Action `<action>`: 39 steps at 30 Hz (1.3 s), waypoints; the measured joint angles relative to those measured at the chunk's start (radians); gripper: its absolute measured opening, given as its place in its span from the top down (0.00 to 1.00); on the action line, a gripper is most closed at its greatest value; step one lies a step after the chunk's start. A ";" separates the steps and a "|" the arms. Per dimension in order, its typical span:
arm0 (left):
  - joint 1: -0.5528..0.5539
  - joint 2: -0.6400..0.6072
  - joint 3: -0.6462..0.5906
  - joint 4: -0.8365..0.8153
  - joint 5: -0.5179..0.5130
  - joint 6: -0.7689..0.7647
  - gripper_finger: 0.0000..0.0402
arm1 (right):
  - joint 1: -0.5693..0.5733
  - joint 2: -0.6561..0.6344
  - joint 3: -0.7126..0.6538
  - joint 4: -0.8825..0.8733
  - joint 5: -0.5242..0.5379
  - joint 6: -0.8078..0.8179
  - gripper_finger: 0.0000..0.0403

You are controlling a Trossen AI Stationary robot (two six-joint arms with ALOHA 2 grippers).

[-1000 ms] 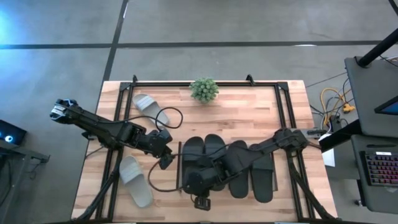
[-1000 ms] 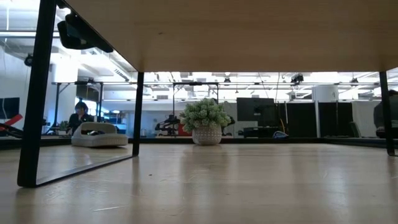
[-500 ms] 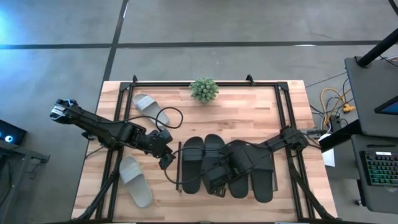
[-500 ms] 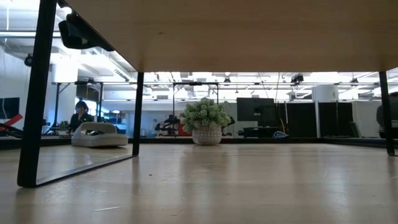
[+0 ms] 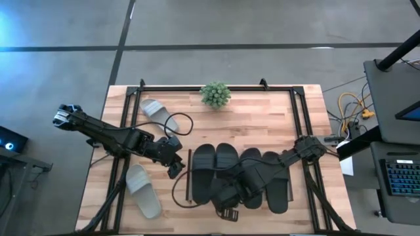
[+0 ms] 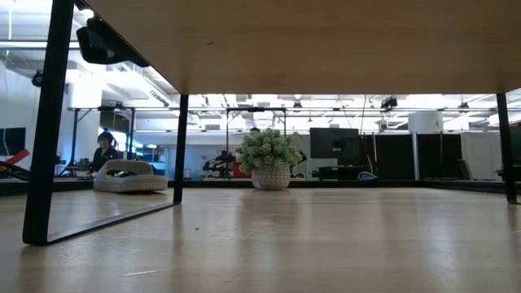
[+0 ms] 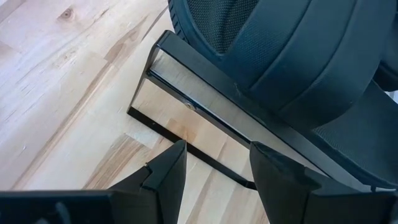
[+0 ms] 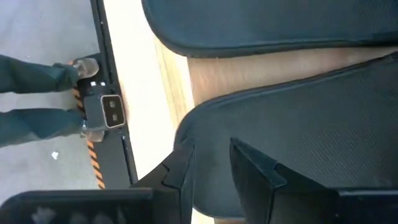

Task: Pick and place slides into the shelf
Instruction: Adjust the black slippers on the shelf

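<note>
Four black slides point(image 5: 239, 174) lie side by side on the shelf point(image 5: 189, 178), a low rack with a light wood board. Two light grey slides lie flat on the table at the left, one far point(image 5: 154, 109), one near point(image 5: 143, 190). My left gripper point(image 5: 176, 169) hangs open just left of the shelf's left end point(image 7: 205, 102), with nothing between its fingers point(image 7: 168, 171). My right gripper point(image 5: 226, 200) points steeply down over the near end of a black slide point(image 8: 298, 124), its fingers a little apart. My right gripper point(image 8: 211, 146) stands over the rounded near end of one black slide point(image 8: 205, 134). One finger point(image 8: 180, 168) is at the rim and the other point(image 8: 255, 168) over the footbed. Whether they touch it I cannot tell.
A small potted plant point(image 5: 215, 94) stands at the table's far edge. A black tube frame point(image 5: 141, 88) runs around the table top. A loose cable point(image 5: 177, 121) curls by the far grey slide. In the low view a person point(image 6: 104, 146) sits far off.
My right gripper has gone a little toward the table's right edge along the slides' near ends and has tipped to point more steeply down. The slides lie as before.
</note>
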 joint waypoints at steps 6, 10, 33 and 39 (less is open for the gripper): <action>0.000 0.000 0.000 0.000 0.000 0.009 0.59 | 0.002 -0.018 0.015 -0.005 0.139 0.017 0.78; 0.000 0.000 0.000 0.000 0.001 0.010 0.59 | -0.013 -0.063 0.046 -0.099 0.253 0.065 0.79; 0.000 0.000 -0.001 0.003 0.002 0.010 0.59 | -0.275 -0.112 -0.122 -0.214 0.175 0.186 0.79; 0.000 0.000 -0.001 0.003 0.002 0.017 0.59 | -0.246 -0.114 -0.137 -0.207 0.192 0.206 0.79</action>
